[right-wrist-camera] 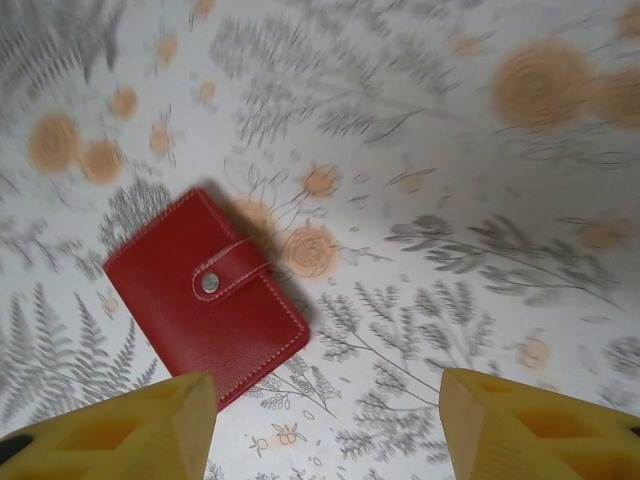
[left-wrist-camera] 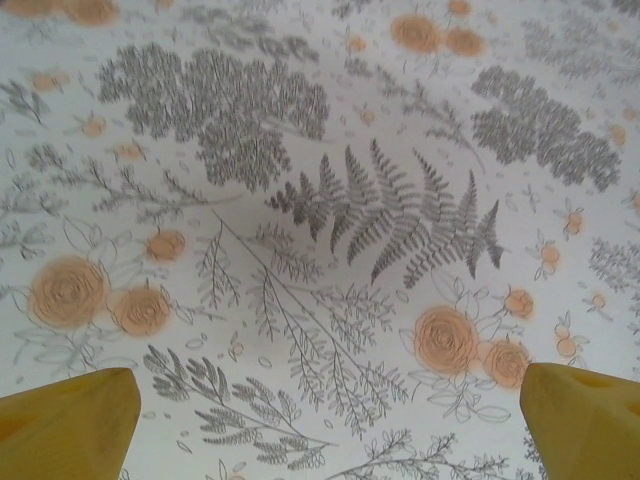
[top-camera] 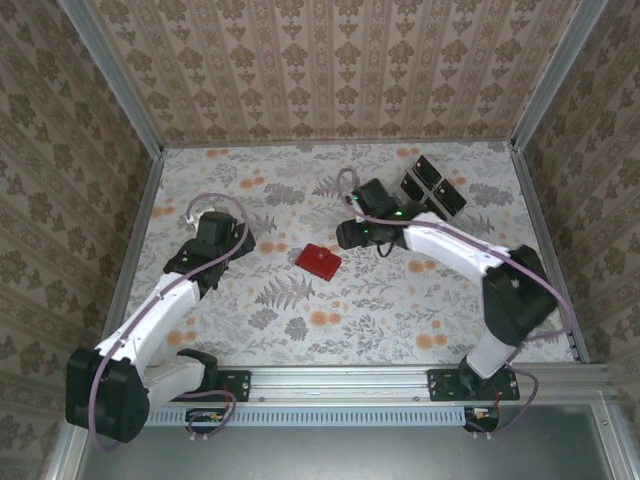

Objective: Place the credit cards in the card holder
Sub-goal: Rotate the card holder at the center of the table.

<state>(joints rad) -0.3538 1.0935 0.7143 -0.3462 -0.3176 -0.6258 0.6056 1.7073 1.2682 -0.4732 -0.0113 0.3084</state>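
The card holder (top-camera: 318,261) is a small red wallet lying shut on the flowered tablecloth near the middle; in the right wrist view the card holder (right-wrist-camera: 205,295) shows its snap strap fastened. The credit cards (top-camera: 432,187), several dark rectangles, lie at the back right. My right gripper (top-camera: 352,235) hovers between the two, just right of the wallet. In its wrist view the right gripper (right-wrist-camera: 325,430) is open, with bare cloth between the yellow fingers (right-wrist-camera: 150,430) and the wallet's lower corner beside the left one. My left gripper (top-camera: 222,232) (left-wrist-camera: 325,425) is open over bare cloth at the left.
Patterned walls (top-camera: 330,70) close the table in at the back and both sides. A metal rail (top-camera: 340,385) with both arm bases runs along the near edge. Open cloth lies in front of the wallet and between the two arms.
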